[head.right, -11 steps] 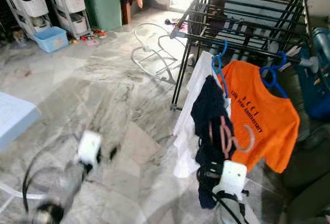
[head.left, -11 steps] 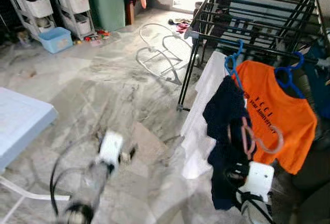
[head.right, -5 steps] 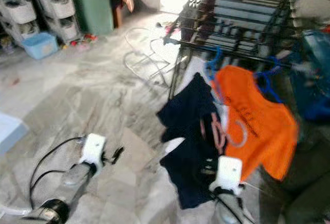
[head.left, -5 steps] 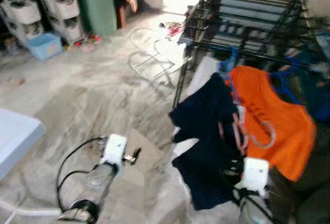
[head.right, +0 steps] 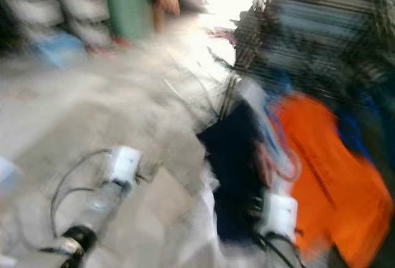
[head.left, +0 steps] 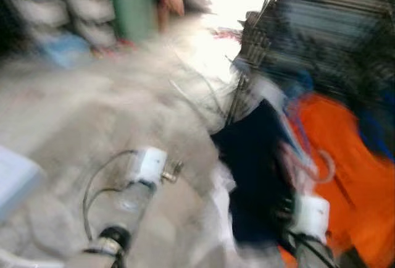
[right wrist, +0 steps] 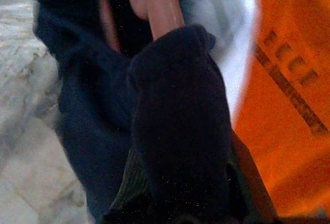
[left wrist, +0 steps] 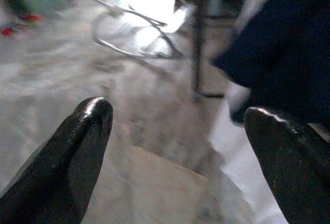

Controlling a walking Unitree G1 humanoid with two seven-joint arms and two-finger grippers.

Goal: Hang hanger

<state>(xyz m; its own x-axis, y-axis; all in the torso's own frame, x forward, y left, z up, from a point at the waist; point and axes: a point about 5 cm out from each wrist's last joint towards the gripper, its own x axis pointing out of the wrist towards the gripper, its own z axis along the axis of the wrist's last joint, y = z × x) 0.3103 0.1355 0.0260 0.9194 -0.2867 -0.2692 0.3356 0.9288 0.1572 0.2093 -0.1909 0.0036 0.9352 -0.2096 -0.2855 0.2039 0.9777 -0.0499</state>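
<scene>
right hand [right wrist: 178, 126] grips pink hanger [right wrist: 160, 4], shaft in line with fingers

Both blurred head views look down past the arms, while the right wrist camera peers closely along its fingers at the dark navy garment [right wrist: 93, 110].

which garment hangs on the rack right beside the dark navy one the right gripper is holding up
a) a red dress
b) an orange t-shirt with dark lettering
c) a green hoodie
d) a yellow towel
b: the orange t-shirt with dark lettering hangs next to the dark navy garment, which the right gripper holds by its pink hanger near the black drying rack.
</scene>
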